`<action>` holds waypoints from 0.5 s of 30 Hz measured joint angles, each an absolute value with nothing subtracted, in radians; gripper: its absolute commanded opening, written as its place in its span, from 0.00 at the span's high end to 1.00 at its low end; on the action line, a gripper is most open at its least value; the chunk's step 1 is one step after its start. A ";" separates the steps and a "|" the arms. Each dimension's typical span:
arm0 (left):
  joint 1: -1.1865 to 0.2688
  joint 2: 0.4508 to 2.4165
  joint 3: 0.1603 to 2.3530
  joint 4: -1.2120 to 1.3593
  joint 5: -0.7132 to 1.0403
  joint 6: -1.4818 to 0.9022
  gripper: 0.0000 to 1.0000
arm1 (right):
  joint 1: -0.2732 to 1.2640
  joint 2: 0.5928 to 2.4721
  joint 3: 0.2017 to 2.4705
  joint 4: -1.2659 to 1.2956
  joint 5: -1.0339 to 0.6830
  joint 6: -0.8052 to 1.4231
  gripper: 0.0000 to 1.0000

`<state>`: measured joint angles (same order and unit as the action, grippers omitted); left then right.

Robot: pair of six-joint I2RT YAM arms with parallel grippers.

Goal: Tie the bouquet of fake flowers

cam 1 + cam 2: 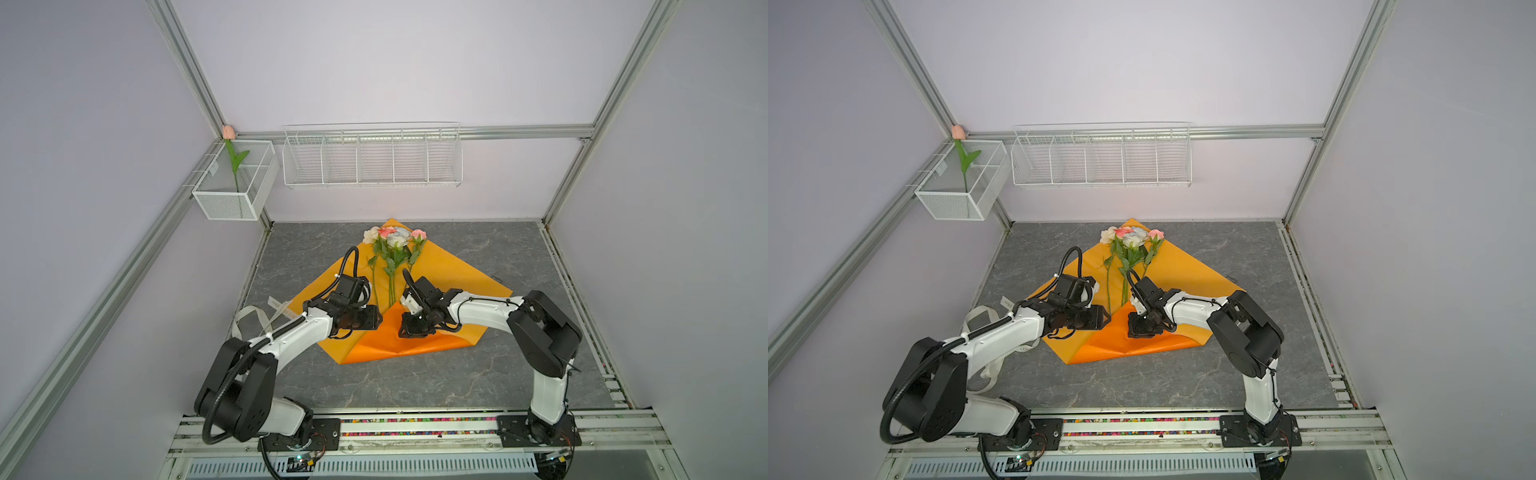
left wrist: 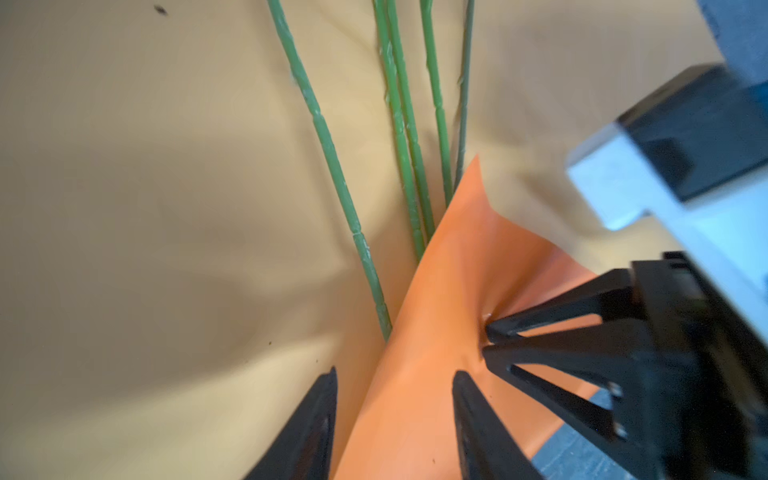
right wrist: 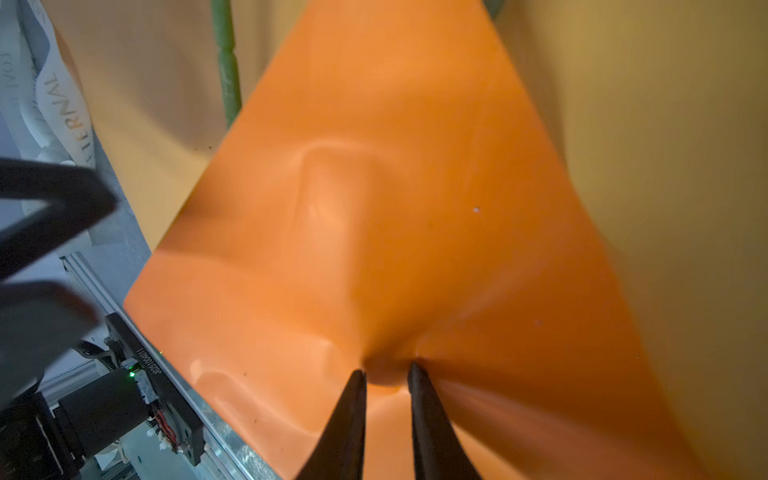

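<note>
The bouquet of fake flowers [image 1: 392, 240] [image 1: 1132, 239] lies on orange wrapping paper [image 1: 461, 282] [image 1: 1187, 270] at mid table, blooms far, green stems [image 2: 401, 124] pointing toward me. The paper's near corner is folded up over the stem ends as a bright orange flap [image 1: 386, 345] [image 2: 440, 282] [image 3: 395, 166]. My left gripper [image 1: 374, 319] [image 1: 1102, 318] [image 2: 395, 372] is open, jaws astride the flap's left edge without clamping it. My right gripper [image 1: 415, 332] [image 1: 1144, 332] [image 3: 386, 370] is shut on a puckered pinch of the flap, as its fingertips [image 2: 490, 334] also show.
A white printed ribbon [image 1: 259, 313] [image 1: 984, 328] [image 3: 62, 104] lies on the grey marble table [image 1: 415, 386] left of the paper, under my left arm. On the left wall hangs a mesh basket [image 1: 232, 199] with a pink tulip [image 1: 228, 133], and on the back wall a wire rack [image 1: 372, 160].
</note>
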<state>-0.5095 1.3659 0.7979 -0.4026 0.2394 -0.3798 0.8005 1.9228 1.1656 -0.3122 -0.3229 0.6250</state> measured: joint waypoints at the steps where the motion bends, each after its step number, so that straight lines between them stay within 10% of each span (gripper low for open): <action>1: -0.509 1.324 0.805 -0.422 0.242 -0.392 0.62 | 0.801 1.923 1.166 -0.314 -0.322 0.625 0.77; 9: -0.566 1.154 0.642 -0.315 0.443 -0.716 0.99 | 0.804 1.923 1.173 -0.329 -0.311 0.625 0.76; 15: -0.666 1.176 0.538 -0.319 0.458 -0.876 0.93 | 0.808 1.923 1.177 -0.336 -0.303 0.624 0.76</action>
